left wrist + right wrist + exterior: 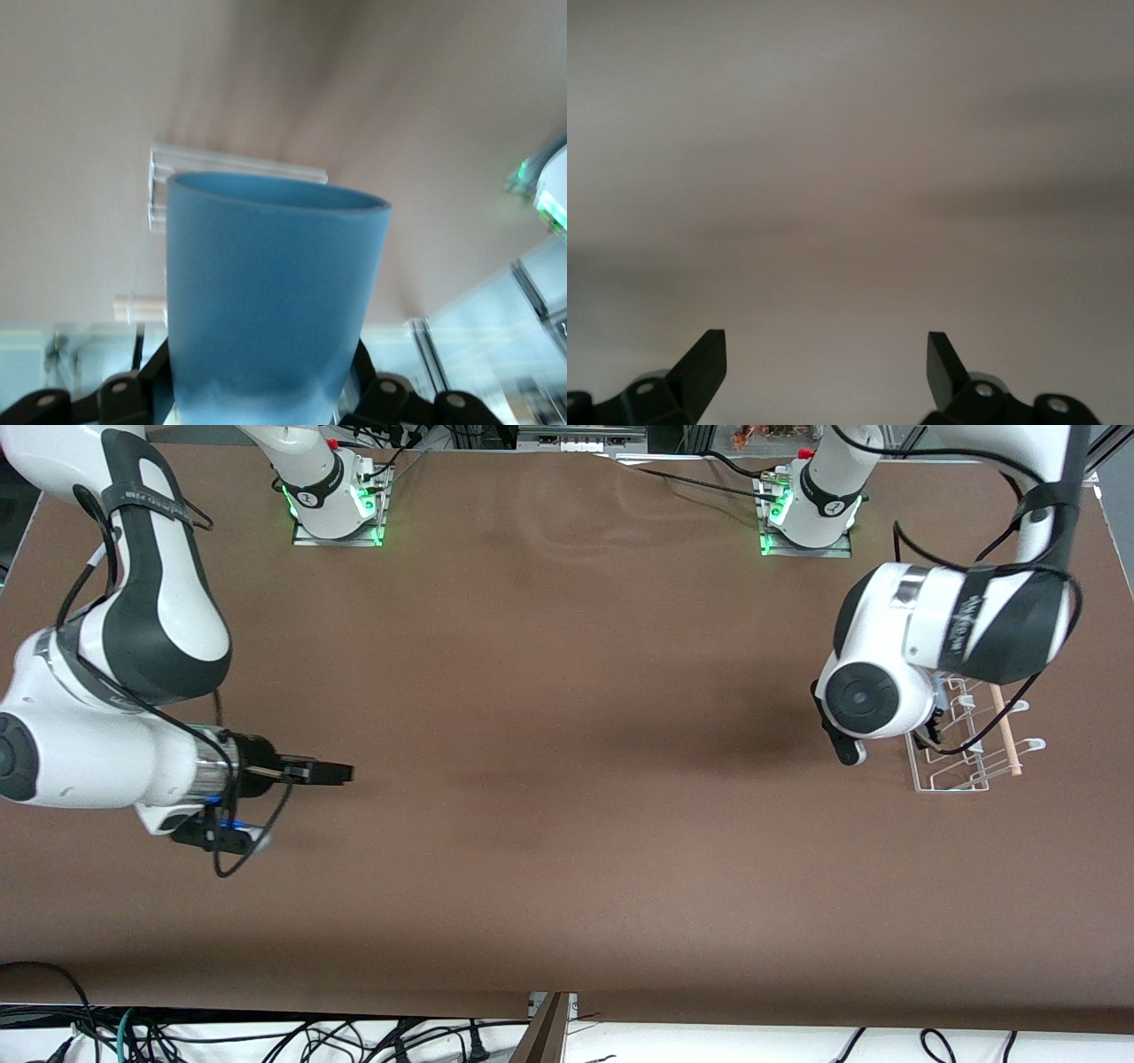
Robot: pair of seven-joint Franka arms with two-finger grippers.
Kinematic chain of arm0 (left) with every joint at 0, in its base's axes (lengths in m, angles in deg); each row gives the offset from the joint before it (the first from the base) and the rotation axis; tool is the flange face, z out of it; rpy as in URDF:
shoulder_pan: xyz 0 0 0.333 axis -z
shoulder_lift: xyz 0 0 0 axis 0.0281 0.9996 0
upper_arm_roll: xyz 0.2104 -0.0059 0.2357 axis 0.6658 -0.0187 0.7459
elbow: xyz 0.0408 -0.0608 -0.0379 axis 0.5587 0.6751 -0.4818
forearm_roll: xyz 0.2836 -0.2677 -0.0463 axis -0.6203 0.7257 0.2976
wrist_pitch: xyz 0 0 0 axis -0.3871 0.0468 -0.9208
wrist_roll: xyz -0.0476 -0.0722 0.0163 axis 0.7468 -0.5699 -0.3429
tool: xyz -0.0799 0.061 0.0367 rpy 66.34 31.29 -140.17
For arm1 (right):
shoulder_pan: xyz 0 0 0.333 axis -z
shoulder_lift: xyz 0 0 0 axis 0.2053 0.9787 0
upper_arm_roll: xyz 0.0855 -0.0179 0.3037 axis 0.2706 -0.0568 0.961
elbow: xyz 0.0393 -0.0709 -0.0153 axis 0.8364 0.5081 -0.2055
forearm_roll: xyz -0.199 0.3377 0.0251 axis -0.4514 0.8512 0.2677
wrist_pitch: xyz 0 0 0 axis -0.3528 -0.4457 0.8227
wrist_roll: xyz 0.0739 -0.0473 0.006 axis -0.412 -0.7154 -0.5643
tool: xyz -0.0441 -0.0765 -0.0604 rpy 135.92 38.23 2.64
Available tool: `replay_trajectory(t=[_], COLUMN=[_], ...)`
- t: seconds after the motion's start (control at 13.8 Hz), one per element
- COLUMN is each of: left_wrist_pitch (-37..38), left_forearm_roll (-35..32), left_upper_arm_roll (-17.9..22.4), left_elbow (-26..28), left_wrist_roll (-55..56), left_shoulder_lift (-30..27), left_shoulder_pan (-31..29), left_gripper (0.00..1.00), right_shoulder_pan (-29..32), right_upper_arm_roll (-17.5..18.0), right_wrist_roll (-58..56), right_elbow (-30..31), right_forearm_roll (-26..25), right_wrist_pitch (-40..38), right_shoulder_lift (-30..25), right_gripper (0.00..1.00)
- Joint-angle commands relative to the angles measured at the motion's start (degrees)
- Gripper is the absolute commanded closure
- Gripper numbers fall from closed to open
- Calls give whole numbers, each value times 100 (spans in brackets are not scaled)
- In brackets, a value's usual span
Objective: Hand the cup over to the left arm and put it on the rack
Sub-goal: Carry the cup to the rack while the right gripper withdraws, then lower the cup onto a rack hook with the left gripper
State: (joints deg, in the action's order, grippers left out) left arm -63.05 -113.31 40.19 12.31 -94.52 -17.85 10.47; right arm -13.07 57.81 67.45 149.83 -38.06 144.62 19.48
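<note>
cup clamped in left hand (beside rack).

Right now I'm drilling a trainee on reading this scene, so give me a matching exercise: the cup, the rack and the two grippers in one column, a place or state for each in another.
Things:
1. cup
2. rack
3. left gripper
4. right gripper

Places or states:
A. open, holding nothing
B. on the table at the left arm's end
C. shut on the cup, over the rack
D. light blue, held, not yet on the rack

Pairs: 1-D, 2-B, 3-C, 4-A
</note>
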Motion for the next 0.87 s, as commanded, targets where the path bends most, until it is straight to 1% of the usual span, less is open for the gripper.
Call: replay_trajectory(t=[0.0, 0.07, 0.22, 0.29, 0.44, 0.51, 0.58, 0.8], left_wrist_pitch=[419, 463, 499, 481, 481, 464, 402, 191], left_forearm_roll=[-764, -1035, -1895, -2221, -2688, -3030, -3233, -3690], left_upper_arm_roll=[8, 17, -27, -36, -45, -53, -53, -53], left_elbow=[106, 351, 1184, 1571, 2004, 2171, 2286, 2305], left_wrist_roll=[472, 638, 1304, 1734, 2421, 2563, 2582, 2565], left_shoulder_lift=[298, 272, 158, 96, 139, 166, 192, 192], left_shoulder_pan=[75, 75, 136, 172, 356, 365, 313, 138], left_gripper=[98, 98, 98, 98, 98, 98, 97, 94], right_shoulder_pan=[9, 17, 131, 149, 315, 403, 439, 457], right_upper_arm_roll=[-241, -250, -241, -250, -250, -250, -250, -250], right_wrist_roll=[-822, -815, -867, -876, -867, -859, -858, -858], right_elbow=[919, 1077, 1550, 1762, 1930, 2070, 2202, 2396], right_forearm_roll=[-866, -1052, -1150, -1229, -1309, -1309, -1309, -1344], right_wrist_pitch=[61, 78, 402, 534, 518, 570, 562, 562], right_shoulder_lift=[-827, -1020, -1503, -1749, -2154, -2391, -2559, -2920], right_gripper=[0, 0, 0, 0, 0, 0, 0, 0])
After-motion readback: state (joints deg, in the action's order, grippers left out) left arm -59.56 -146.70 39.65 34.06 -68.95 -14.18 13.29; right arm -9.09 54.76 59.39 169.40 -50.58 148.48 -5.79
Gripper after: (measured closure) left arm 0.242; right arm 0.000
